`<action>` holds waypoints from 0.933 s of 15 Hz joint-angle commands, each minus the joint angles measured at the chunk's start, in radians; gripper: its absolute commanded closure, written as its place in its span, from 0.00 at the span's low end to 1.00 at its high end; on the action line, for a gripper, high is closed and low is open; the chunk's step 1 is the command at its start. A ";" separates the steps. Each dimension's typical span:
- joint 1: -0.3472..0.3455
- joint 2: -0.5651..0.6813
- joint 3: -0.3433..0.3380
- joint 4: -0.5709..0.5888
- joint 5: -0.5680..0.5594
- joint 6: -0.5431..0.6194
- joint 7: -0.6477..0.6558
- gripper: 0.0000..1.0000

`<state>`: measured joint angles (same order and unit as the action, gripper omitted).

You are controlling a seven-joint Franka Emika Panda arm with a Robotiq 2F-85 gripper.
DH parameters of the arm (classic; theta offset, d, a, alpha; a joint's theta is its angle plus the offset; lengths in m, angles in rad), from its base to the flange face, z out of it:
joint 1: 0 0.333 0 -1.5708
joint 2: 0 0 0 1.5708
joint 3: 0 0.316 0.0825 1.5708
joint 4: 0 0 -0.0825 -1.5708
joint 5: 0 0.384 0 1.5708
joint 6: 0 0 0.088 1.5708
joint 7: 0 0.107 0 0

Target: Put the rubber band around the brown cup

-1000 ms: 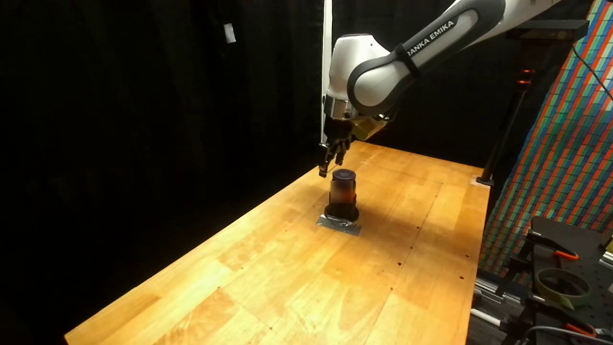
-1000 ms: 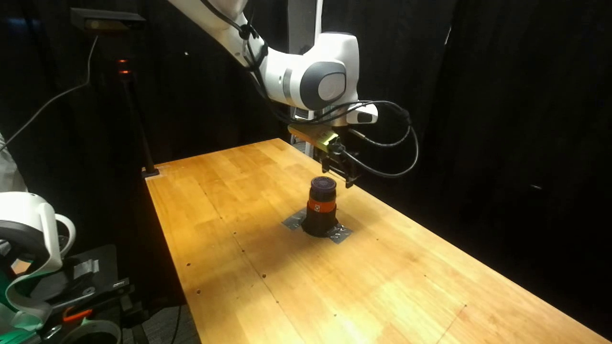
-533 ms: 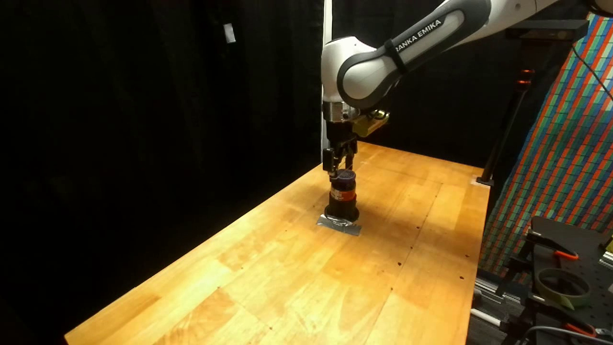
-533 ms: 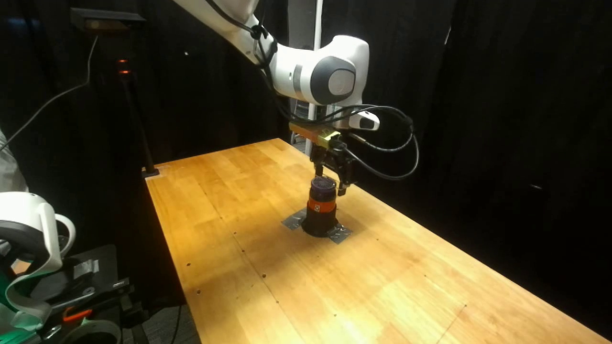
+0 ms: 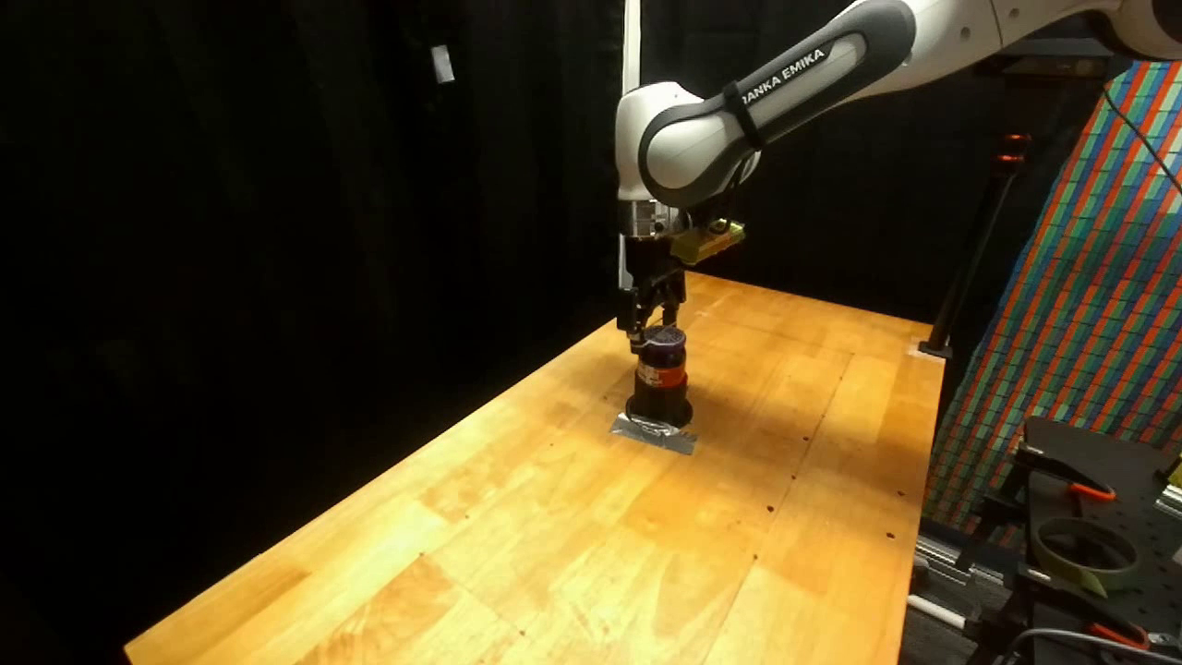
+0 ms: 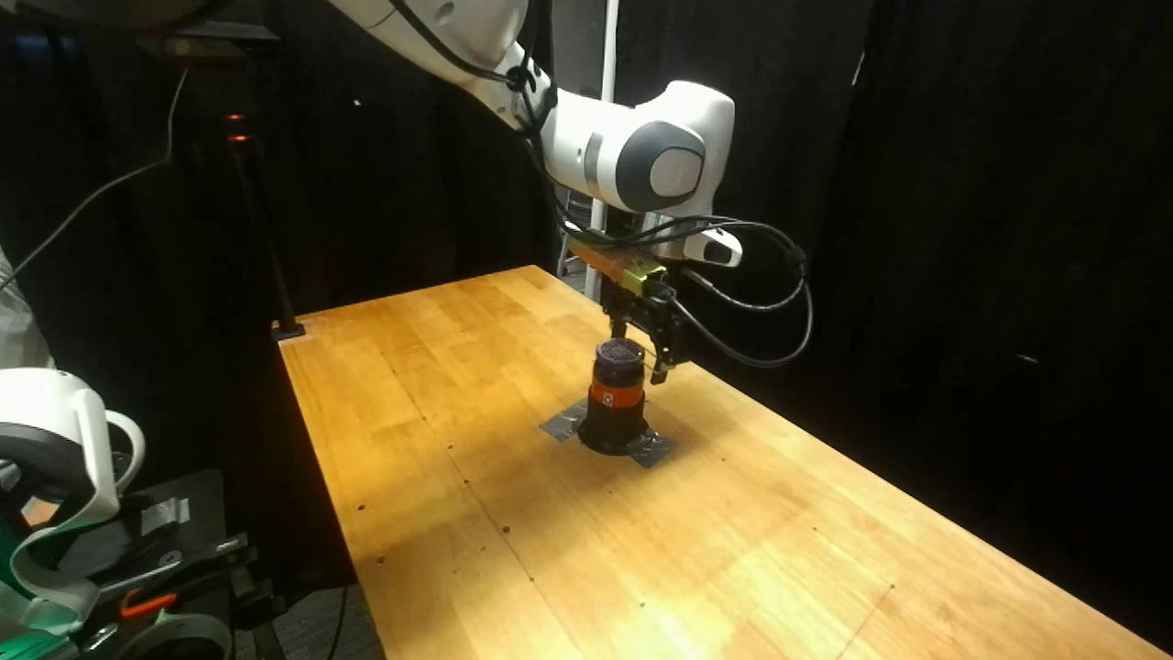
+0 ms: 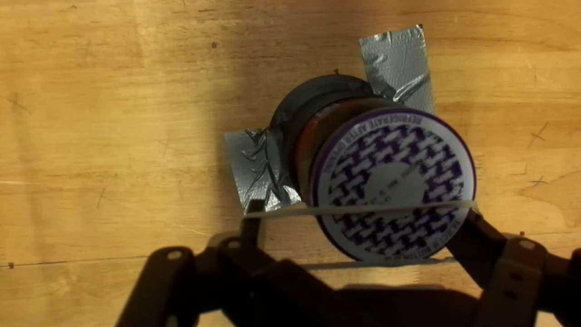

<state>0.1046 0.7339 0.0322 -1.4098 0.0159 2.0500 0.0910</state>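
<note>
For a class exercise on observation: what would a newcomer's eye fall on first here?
Probably the white arm, bright against the dark backdrop in both exterior views. In the wrist view, the purple-and-white lid of the jar stands out, a pale rubber band crossing before it, stretched by the tool. At the right edge of an exterior view, a colourful checked surface draws the eye too.

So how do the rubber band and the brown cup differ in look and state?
The rubber band is thin and pale; the brown cup is stout, with a purple-patterned top. The rubber band is stretched across the open gripper; the brown cup stands upright in a black base. Both show some pale colour.
</note>
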 commanded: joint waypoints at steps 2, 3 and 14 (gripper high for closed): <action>-0.017 0.044 0.011 0.063 0.023 -0.026 -0.015 0.00; -0.017 0.041 0.009 0.063 0.019 -0.060 -0.016 0.00; -0.028 0.007 0.012 0.005 0.035 0.049 -0.022 0.00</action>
<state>0.0939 0.7500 0.0352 -1.3816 0.0280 2.0148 0.0789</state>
